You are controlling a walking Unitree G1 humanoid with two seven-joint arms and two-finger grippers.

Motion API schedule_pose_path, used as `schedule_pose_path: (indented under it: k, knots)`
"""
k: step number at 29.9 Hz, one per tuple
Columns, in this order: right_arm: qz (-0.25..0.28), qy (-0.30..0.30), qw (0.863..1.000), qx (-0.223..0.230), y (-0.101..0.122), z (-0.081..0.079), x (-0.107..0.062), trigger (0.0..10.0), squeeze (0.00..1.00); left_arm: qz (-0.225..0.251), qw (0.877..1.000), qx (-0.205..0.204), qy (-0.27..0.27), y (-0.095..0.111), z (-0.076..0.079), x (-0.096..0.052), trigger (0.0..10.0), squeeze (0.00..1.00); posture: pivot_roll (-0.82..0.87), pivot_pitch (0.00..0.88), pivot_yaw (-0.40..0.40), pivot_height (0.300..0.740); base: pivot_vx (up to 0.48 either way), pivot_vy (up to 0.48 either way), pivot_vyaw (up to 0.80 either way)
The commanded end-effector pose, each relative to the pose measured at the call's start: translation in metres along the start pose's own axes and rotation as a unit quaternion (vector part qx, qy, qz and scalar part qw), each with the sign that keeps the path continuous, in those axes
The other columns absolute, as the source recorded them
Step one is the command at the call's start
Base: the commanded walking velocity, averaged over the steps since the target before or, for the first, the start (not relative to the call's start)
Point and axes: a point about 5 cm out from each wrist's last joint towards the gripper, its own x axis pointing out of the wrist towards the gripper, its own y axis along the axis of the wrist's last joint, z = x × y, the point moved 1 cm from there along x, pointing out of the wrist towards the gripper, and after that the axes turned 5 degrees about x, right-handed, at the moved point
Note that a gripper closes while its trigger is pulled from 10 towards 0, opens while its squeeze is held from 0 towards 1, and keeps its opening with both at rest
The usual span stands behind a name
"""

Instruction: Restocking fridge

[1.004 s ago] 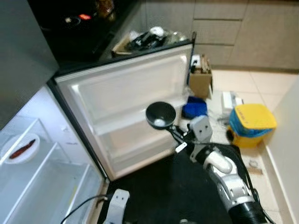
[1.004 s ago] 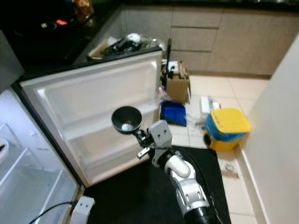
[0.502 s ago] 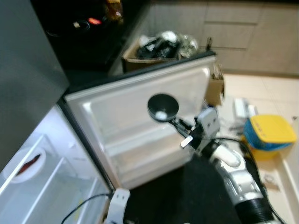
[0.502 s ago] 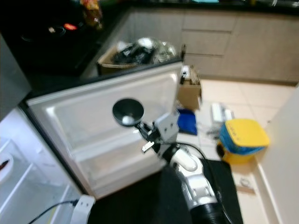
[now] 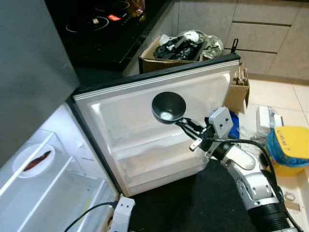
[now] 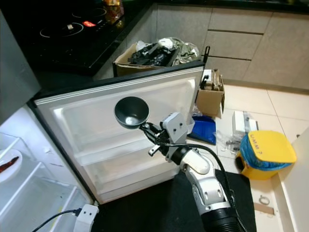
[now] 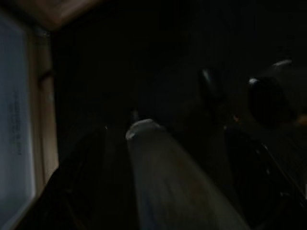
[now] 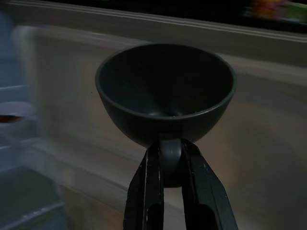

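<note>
The right gripper (image 5: 189,129) is closed on the short handle of a dark grey bowl (image 5: 168,107); in the right wrist view its two black fingers (image 8: 147,189) pinch that handle from both sides just below the bowl's body (image 8: 165,91). The bowl is held in the air, upright with its mouth upward, in front of the white inner face of the open fridge door (image 5: 140,125), apart from the door and above its lower shelf rail. A pale spot shows at the bowl's bottom; whether it is a glint or something inside cannot be told.

To the left, the lit fridge interior (image 5: 46,188) holds a white plate (image 5: 33,159) with a reddish-brown strip of food, on an upper shelf; the shelves are cut off by the picture's edge. A white part of the left gripper, with a black cable, is in the air near the door's bottom corner.

Beyond the door stands a cardboard box (image 5: 181,46) stuffed with dark clutter, partly hidden by the door's top edge. A yellow bin (image 5: 288,151) sits on the tiles at far right.

The left wrist view is very dark; the left gripper (image 7: 158,177) appears as a dim blurred shape, and its fingers' spacing cannot be judged.
</note>
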Motion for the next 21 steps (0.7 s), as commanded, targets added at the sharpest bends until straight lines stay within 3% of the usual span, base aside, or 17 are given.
schedule_pose_path:
  k: [1, 5, 7, 21]
  knots:
    - [-0.004, -0.009, 1.0, -0.006, 0.002, 0.003, 0.001, 10.0, 0.0, -0.009, 1.0, -0.005, -0.001, -0.006, 0.001, -0.001, 10.0, 0.0, -0.22, 0.083, 0.04, 0.74, 0.0, 0.0, 0.0]
    - [-0.024, -0.023, 0.999, -0.024, 0.0, 0.009, 0.001, 10.0, 0.0, -0.008, 1.0, -0.006, -0.002, -0.006, 0.002, -0.001, 10.0, 0.0, -0.22, 0.084, 0.039, 0.74, 0.0, 0.0, 0.0]
    - [-0.054, -0.058, 0.996, -0.047, -0.004, 0.022, -0.001, 10.0, 0.0, -0.008, 1.0, -0.007, -0.003, -0.006, 0.002, -0.001, 10.0, 0.0, -0.22, 0.083, 0.037, 0.74, 0.0, 0.0, 0.0]
    - [-0.091, -0.12, 0.987, -0.052, -0.009, 0.052, -0.001, 10.0, 0.0, -0.001, 1.0, -0.004, -0.005, -0.002, 0.004, 0.001, 10.0, 0.0, -0.22, 0.091, 0.034, 0.74, 0.0, 0.0, 0.0]
